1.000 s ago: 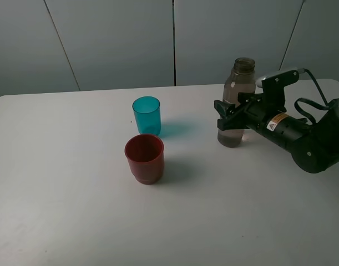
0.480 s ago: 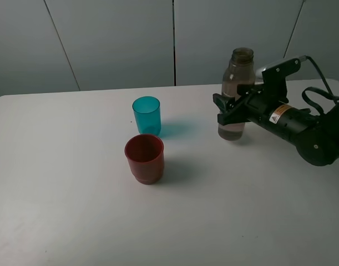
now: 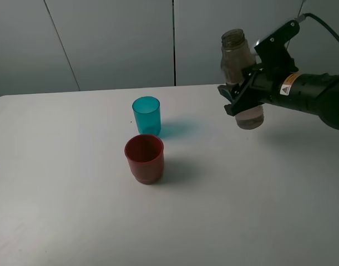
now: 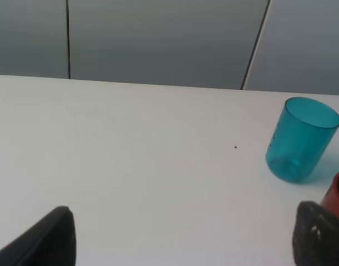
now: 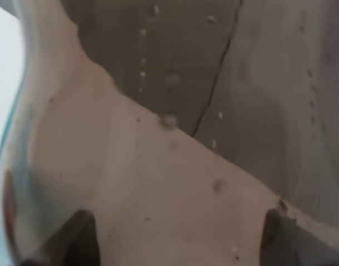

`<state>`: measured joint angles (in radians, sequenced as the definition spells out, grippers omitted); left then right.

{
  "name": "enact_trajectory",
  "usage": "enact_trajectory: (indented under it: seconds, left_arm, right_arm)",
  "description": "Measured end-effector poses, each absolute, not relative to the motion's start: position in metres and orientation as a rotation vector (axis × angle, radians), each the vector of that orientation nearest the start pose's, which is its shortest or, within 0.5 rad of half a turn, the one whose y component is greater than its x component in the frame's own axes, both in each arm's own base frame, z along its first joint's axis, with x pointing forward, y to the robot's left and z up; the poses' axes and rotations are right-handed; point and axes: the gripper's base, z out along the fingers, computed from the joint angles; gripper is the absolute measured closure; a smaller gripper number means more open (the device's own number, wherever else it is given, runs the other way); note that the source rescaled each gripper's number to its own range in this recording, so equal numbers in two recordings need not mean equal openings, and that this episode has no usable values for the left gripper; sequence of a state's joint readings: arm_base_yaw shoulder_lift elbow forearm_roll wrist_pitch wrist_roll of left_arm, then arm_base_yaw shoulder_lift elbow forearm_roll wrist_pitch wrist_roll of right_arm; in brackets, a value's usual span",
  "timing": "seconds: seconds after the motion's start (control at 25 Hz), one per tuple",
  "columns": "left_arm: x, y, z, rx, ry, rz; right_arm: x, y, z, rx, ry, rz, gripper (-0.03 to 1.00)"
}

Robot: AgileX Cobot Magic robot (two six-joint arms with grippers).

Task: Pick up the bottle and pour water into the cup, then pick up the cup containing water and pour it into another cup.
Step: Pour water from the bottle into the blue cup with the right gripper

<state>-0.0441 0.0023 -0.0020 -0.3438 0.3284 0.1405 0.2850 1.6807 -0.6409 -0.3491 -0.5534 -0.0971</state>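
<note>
- High view: the right gripper [image 3: 239, 104] is clamped around the lower body of the bottle [image 3: 236, 61], a slim, smoky grey-brown translucent cylinder held above the smooth white table [image 3: 75, 210] at the far right.
- Its long axis is nearly upright, with the open threaded neck on top, leaning slightly left.
- The teal cup [image 3: 146, 115], a glossy tapered tumbler, stands upright to the left; the red cup [image 3: 144, 158], stepped at its base, stands just nearer.
- Left wrist view: the left gripper [image 4: 186, 244] has its dark fingers spread wide and holds nothing.
- Right wrist view: the bottle's cloudy, droplet-speckled wall fills the picture.

Right arm is reaching in high, the right pincer [image 3: 236, 102] clamping the bottle [image 3: 237, 58] aloft; left pincer [image 4: 186, 237] is hovering high, jaws spread wide.
</note>
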Motion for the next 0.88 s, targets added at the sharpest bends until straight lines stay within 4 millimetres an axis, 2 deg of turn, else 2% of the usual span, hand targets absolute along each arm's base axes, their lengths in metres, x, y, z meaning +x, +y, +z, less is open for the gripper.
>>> enact_trajectory:
  seconds: [0.24, 0.48, 0.68, 0.88]
  left_arm:
    - [0.053, -0.012, 0.186, -0.05, 1.8, -0.262]
    - [0.053, -0.012, 0.186, -0.05, 1.8, -0.262]
    - [0.053, -0.012, 0.186, -0.05, 1.8, -0.262]
    - [0.053, -0.012, 0.186, -0.05, 1.8, -0.262]
  right_arm:
    - [0.305, 0.137, 0.188, -0.999, 1.788, 0.015, 0.95]
    - [0.317, 0.156, 0.206, -1.124, 1.735, -0.08, 0.95]
    - [0.32, 0.173, 0.193, -1.315, 1.741, -0.148, 0.95]
    - [0.325, 0.192, 0.179, -1.405, 1.737, -0.154, 0.95]
